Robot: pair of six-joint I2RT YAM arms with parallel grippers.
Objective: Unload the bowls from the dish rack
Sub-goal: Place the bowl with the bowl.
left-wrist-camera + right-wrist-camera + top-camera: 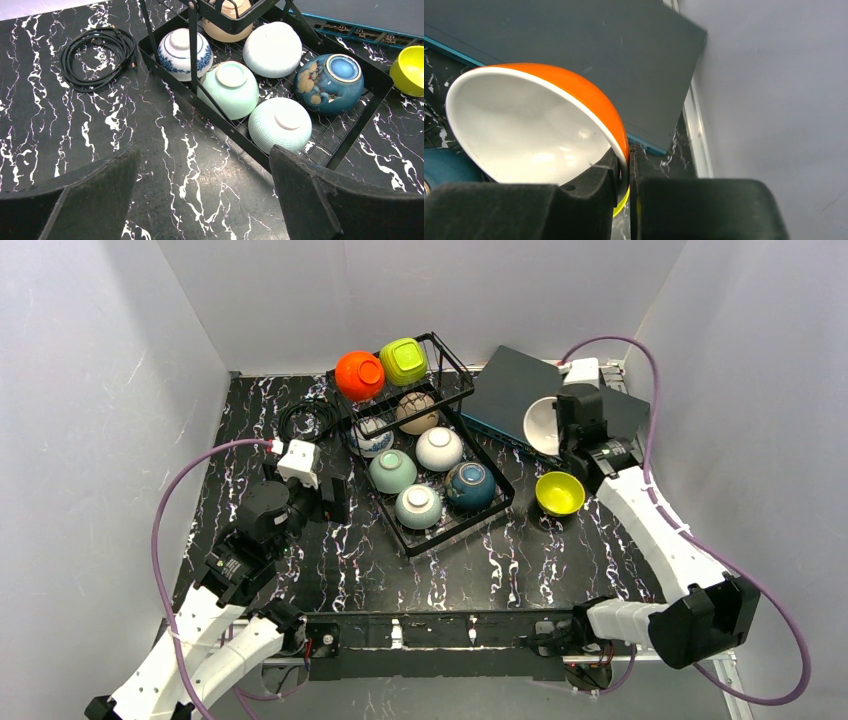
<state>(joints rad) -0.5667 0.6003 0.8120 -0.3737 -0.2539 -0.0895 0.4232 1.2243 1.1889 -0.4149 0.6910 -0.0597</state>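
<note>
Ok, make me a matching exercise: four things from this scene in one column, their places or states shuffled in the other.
Things
1. yellow bowl
2. lime bowl
3. teal bowl
4. left claw

Places or states
a. in the lower tray of the rack
b. open and empty
c. on the table, outside the rack
d. on the rack's raised tier

Pairs: 1-c, 2-d, 3-a, 4-b

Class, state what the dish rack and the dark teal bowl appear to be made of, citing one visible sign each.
Rack: probably coated metal wire, matte black; thin rigid rods and mesh floor. Teal bowl: likely glazed ceramic; glossy sheen, painted flowers.
</note>
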